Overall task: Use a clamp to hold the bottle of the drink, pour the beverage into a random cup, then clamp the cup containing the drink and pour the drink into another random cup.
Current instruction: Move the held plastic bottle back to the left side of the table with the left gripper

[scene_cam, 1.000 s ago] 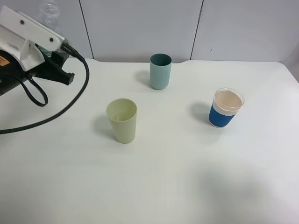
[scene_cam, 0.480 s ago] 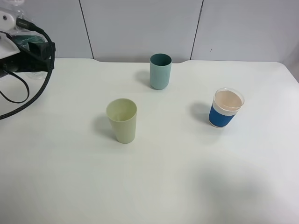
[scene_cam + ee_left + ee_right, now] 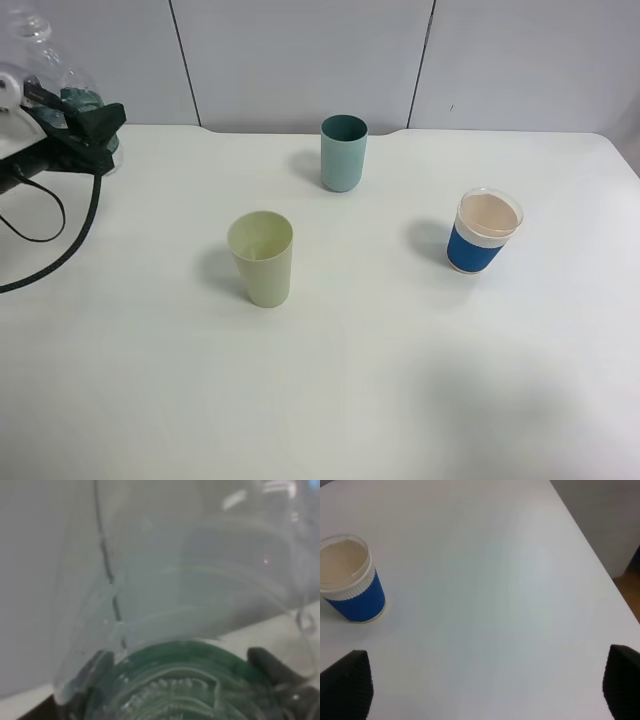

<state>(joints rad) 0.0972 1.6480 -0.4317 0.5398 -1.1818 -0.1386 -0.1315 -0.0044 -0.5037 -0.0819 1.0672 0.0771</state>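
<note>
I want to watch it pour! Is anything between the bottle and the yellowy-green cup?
Nothing visible. Only bare table lies between the bottle and the yellow-green cup; the teal cup stands farther back.

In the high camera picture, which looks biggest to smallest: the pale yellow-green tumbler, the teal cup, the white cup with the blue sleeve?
1-2. Pale yellow-green plastic tumbler and blue-sleeved white cup: too alike; tumbler taller, the other wider.
3. Teal cylindrical cup, though it stands farther back, so unsure.
</note>
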